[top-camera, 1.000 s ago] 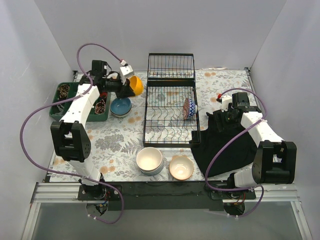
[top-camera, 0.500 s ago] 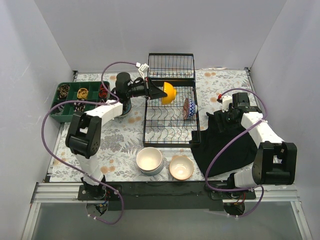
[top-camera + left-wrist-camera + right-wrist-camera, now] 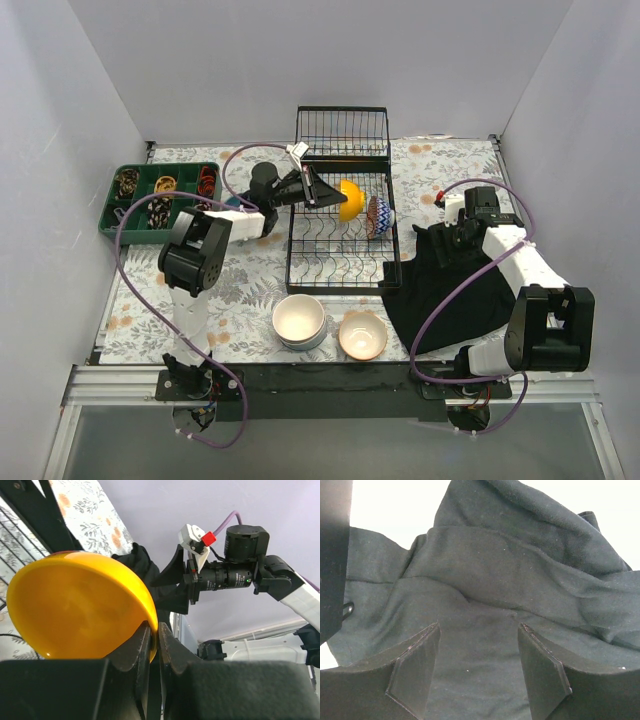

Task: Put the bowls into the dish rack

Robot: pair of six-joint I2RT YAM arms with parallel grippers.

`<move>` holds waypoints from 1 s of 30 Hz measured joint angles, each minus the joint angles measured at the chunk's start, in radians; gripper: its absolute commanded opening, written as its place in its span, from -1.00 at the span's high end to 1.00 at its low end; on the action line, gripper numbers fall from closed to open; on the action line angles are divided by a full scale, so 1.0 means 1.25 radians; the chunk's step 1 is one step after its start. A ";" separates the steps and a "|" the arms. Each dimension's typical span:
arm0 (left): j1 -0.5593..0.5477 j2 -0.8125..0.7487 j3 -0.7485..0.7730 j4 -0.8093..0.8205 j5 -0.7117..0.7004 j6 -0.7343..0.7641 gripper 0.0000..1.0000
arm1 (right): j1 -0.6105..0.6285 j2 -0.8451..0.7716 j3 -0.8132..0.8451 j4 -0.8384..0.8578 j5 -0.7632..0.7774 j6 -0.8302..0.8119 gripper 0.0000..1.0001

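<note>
My left gripper is shut on the rim of an orange-yellow bowl, held on edge over the black wire dish rack; the bowl fills the left part of the left wrist view, pinched at its lower rim. A blue-and-white patterned bowl stands on edge in the rack just right of it. A cream-white bowl stacked on another and a tan bowl sit on the table near the front. My right gripper is open over a black cloth, empty.
A green compartment tray with small items stands at the far left. The black cloth covers the table right of the rack. The rack's upright basket section is at the back. White walls enclose the table.
My left arm has swung right from the tray side, carrying the orange-yellow bowl over the rack towards the blue-and-white patterned bowl. The blue bowl at the rack's left is now hidden. The right arm has not moved.
</note>
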 measured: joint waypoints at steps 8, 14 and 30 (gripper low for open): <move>-0.028 0.071 0.000 0.087 -0.002 -0.063 1.00 | 0.000 0.011 0.001 -0.002 0.009 0.000 -0.42; -0.044 0.120 0.005 0.133 -0.002 -0.095 1.00 | -0.003 0.012 0.003 -0.009 0.013 0.000 -0.42; -0.073 0.172 0.025 0.230 -0.008 -0.171 1.00 | -0.003 0.030 0.009 -0.024 0.015 -0.001 -0.42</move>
